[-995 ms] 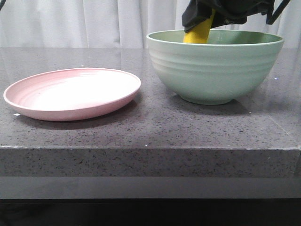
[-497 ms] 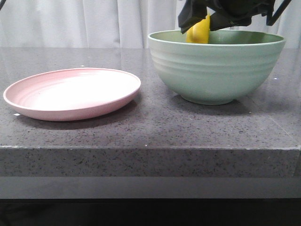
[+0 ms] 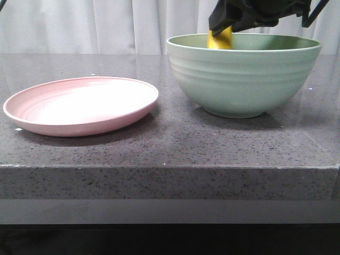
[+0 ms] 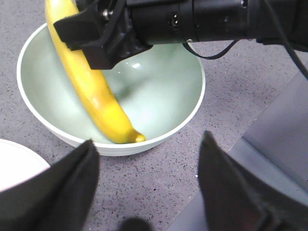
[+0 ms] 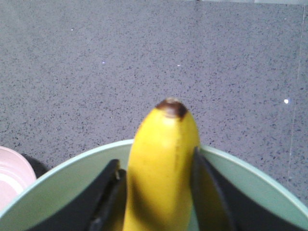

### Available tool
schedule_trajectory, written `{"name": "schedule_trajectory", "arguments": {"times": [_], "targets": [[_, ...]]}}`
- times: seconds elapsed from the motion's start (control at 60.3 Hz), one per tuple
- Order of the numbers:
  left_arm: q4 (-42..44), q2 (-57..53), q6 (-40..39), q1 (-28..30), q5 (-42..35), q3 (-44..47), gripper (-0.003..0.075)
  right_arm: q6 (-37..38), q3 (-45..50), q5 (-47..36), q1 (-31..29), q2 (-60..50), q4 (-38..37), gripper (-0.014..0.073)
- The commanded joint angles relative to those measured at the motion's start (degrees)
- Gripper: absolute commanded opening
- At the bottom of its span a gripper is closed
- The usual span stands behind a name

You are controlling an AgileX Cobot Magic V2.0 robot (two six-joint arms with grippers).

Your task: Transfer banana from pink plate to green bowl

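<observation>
The yellow banana (image 3: 220, 40) (image 4: 96, 91) (image 5: 163, 159) slants down into the pale green bowl (image 3: 244, 79) (image 4: 159, 91) (image 5: 62, 173); its lower end lies by the inside wall. My right gripper (image 3: 222, 27) (image 4: 96, 38) (image 5: 155, 158) is shut on the banana's upper part, just above the bowl's far-left rim. My left gripper (image 4: 148, 144) hovers open and empty over the counter beside the bowl. The pink plate (image 3: 79, 103) (image 4: 14, 163) (image 5: 12, 171) sits to the left of the bowl with nothing on it.
Plate and bowl stand on a speckled dark grey counter (image 3: 175, 138) whose front edge runs close to me. A white curtain (image 3: 106, 26) hangs behind. A lighter grey surface (image 4: 284, 125) borders the counter in the left wrist view.
My right gripper has risen slightly and covers more of the banana, so less yellow shows above the bowl's rim. Plate and bowl have stayed put.
</observation>
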Motion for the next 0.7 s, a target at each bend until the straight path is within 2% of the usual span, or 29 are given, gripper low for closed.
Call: {"name": "schedule_trajectory", "arguments": {"times": [0.0, 0.199, 0.298, 0.415, 0.497, 0.547, 0.68], "targets": [[-0.8, -1.6, -0.6, -0.4, -3.9, -2.1, 0.0332, -0.7, -1.3, 0.3, -0.2, -4.5, 0.0, 0.0262], [-0.8, -1.6, -0.6, -0.4, -3.9, -2.1, 0.0298, -0.7, 0.6, 0.3, -0.2, -9.3, 0.0, 0.0244], [-0.8, -1.6, -0.6, -0.4, -3.9, -2.1, 0.0239, -0.7, 2.3, 0.7, -0.2, -11.9, 0.0, 0.0129], [-0.7, -1.6, -0.6, -0.4, -4.0, -2.1, 0.0126, -0.7, 4.1, 0.7, -0.2, -14.2, 0.0, -0.0037], [-0.7, -1.6, -0.6, -0.4, -4.0, -2.1, 0.0038, -0.7, 4.7, 0.7, -0.2, -14.9, 0.0, -0.0121], [-0.7, -1.6, -0.6, -0.4, -4.2, -2.1, -0.0018, -0.7, 4.7, 0.7, -0.2, -15.2, 0.0, -0.0111], [1.5, -1.7, -0.6, 0.3, -6.0, -2.1, -0.002, -0.7, 4.7, -0.2, -0.2, -15.9, 0.0, -0.0116]]}}
